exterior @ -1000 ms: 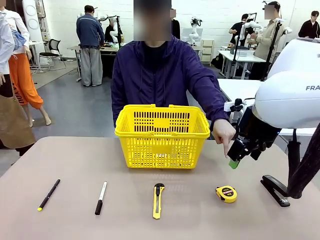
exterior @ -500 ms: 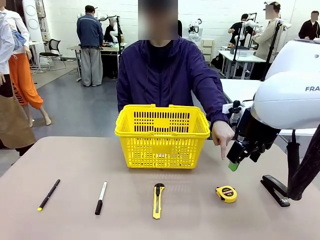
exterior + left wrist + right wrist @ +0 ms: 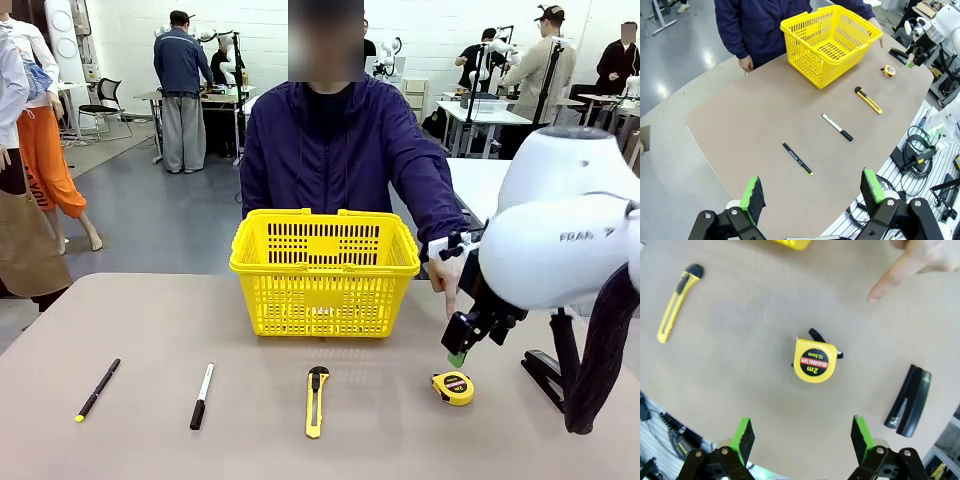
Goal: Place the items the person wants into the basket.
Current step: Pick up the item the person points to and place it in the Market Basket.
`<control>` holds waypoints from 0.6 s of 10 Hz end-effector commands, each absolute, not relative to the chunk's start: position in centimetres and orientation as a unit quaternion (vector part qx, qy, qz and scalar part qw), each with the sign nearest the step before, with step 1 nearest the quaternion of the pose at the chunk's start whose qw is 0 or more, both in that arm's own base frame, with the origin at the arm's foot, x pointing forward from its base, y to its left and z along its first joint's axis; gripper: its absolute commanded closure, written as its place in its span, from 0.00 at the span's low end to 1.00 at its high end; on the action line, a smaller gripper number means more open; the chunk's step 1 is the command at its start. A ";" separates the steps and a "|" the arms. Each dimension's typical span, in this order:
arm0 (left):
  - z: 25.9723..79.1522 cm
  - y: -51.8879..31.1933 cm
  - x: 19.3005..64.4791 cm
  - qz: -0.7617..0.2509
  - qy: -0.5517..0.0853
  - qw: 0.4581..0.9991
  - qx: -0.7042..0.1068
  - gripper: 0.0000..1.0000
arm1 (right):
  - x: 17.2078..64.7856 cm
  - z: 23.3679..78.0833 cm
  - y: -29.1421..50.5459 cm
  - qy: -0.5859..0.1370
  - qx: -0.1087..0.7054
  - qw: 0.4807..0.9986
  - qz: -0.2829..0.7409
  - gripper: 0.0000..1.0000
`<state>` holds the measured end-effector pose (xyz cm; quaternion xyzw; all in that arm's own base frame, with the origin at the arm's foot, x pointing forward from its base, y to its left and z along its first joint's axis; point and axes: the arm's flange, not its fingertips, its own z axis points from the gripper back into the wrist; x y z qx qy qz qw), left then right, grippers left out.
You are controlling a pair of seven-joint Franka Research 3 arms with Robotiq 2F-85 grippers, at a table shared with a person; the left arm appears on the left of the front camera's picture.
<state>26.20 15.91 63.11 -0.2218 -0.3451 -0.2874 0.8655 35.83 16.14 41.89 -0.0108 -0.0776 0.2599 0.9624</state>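
Note:
The yellow basket [image 3: 325, 267] stands at mid-table in front of the person [image 3: 340, 150], whose finger [image 3: 450, 298] points down at the round yellow-and-black tape measure [image 3: 453, 388]. My right gripper [image 3: 458, 352] hangs open above and a little in front of that tape measure [image 3: 813, 360], which lies centred between the green pads [image 3: 744, 432] in the right wrist view. The black pen with a yellow tip [image 3: 97, 389] and the white marker with a black cap [image 3: 202, 396] lie at the front left. My left gripper [image 3: 813, 189] is open and high over the table's left end.
A yellow utility knife [image 3: 316, 400] lies at front centre. A black stapler [image 3: 550, 378] sits right of the tape measure, close to my right arm. The person's pointing hand [image 3: 900, 270] hovers just past the tape measure.
My right arm has lowered its gripper toward the tape measure. The person's pointing hand has stayed roughly in place.

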 end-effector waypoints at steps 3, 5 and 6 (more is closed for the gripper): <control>63.1 16.1 26.2 -0.296 -0.349 0.860 -0.225 0.00 | 37.7 36.9 16.8 -0.060 -0.041 0.966 0.249 0.00; 63.1 16.1 26.2 -0.296 -0.349 0.860 -0.225 0.00 | 38.3 35.4 17.1 -0.047 -0.037 0.964 0.259 0.00; 63.1 16.1 26.2 -0.296 -0.349 0.860 -0.225 0.00 | 38.7 34.7 17.3 -0.042 -0.037 0.963 0.263 0.00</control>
